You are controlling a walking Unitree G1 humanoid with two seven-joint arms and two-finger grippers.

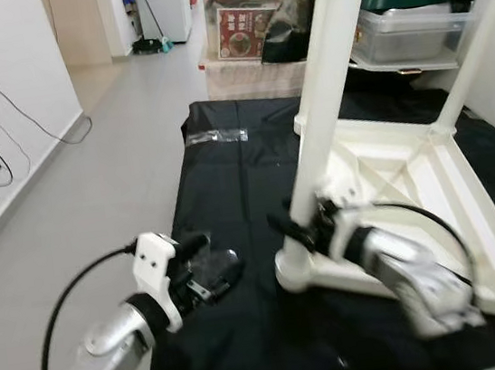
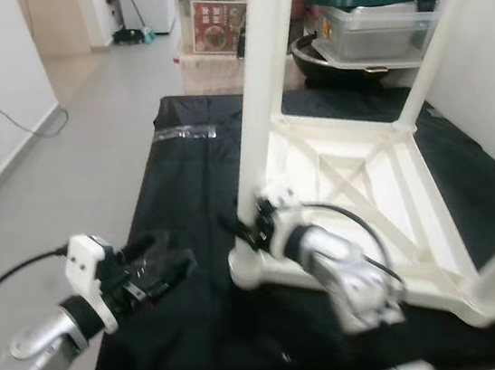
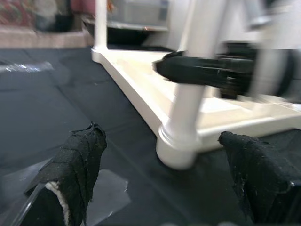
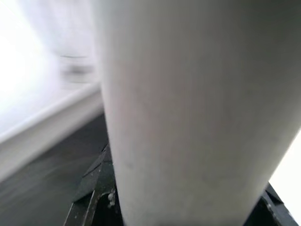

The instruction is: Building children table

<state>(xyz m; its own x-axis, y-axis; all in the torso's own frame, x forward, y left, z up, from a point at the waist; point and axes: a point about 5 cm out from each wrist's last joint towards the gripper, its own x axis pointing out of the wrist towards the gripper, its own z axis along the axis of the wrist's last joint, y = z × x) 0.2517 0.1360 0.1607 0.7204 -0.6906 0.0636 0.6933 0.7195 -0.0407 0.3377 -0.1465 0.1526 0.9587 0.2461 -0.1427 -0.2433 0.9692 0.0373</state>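
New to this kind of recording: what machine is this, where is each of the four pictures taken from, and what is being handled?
A humanoid robot with two silver arms is assembling a child's table. Two pictures come from its head, looking down; the other two from cameras on its wrists. An upturned white table rests on a black cloth spread over the floor. The right gripper has its jaws around the near table leg, low down by the socket. The left gripper hangs open beside it above a clear plastic wrapper, holding nothing.

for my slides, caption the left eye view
Right gripper clasps a leg of the upturned white table; left gripper waits open.
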